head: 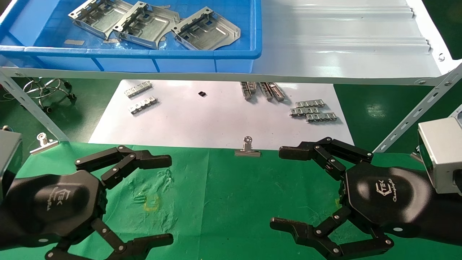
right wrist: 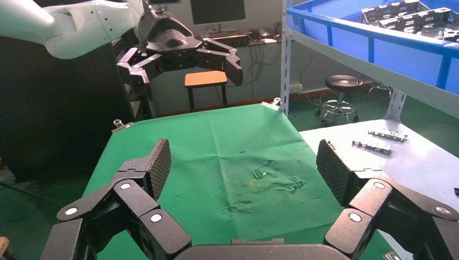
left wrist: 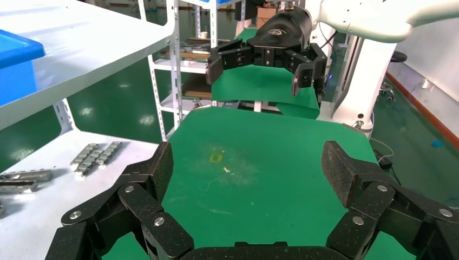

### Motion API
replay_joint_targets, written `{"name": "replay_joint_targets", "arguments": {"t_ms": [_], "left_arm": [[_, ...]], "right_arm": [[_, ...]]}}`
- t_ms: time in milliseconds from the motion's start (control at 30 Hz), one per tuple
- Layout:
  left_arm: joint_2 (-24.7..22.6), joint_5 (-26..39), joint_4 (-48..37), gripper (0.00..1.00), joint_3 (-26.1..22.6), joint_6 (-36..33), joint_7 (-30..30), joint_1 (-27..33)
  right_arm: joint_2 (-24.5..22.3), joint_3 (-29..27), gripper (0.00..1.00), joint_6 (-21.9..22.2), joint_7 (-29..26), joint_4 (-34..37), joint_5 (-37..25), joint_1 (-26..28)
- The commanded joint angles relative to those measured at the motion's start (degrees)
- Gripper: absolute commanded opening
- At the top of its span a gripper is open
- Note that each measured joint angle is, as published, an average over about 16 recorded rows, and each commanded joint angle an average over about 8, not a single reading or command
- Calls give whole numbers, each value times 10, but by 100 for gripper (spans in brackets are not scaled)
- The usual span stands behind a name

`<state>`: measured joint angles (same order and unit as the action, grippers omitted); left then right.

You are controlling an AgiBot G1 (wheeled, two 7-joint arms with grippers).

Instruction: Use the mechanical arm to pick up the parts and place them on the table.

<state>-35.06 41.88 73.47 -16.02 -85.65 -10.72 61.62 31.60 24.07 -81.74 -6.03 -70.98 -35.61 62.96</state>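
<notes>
**Both hands spread over bare green cloth, parts waiting in the bin**

The left gripper (head: pixel 158 196) hangs over the left half of the table (head: pixel 216 187), its black link fingers spread wide with nothing between them. The right gripper (head: pixel 285 189) mirrors it over the right half, fingers equally splayed and empty. Each wrist view shows its own pair of fingers parted over the wrinkled cloth, with the other hand hanging farther off across the table, likewise spread. My reading is that this facing, palms-inward pose is a ready stance: both hands sit clear of the cloth and wide enough to take a flanged plate.

The parts (head: pixel 151 22) lie in the blue bin (head: pixel 231 54) on the grey ribbed shelf (head: pixel 343 47), beyond the table's far edge and above it. Three show, lying side by side and partly overlapping toward the bin's near wall, probably so a hand can reach them over that wall. None is on the cloth, so the task looks unstarted.

Below the shelf, a white lower shelf (head: pixel 216 119) carries narrow toothed strips (head: pixel 313 111). A binder clip (head: pixel 247 148) pins the cloth at the middle of the far edge.
</notes>
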Motion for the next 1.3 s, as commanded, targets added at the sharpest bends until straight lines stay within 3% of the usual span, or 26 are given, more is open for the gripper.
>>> {"name": "replay_joint_targets", "arguments": {"t_ms": [33,233,267,500,533,900,1300], "left_arm": [[0,0,0,100,0,0,0,0],[0,0,0,100,0,0,0,0],[0,0,0,100,0,0,0,0],[0,0,0,100,0,0,0,0],[0,-1,-1,100,0,1,-1,0],[-23,9,-37,100,7,58,-8,37],[-82,83,-123,100,-8,199,-36,136]], "right_arm": [[0,0,100,0,0,0,0,0],[0,0,100,0,0,0,0,0],[0,0,95,0,0,0,0,0],[0,0,8,0,0,0,0,0],[0,0,0,0,0,0,0,0],[0,0,0,0,0,0,0,0],[0,0,0,0,0,0,0,0]]}}
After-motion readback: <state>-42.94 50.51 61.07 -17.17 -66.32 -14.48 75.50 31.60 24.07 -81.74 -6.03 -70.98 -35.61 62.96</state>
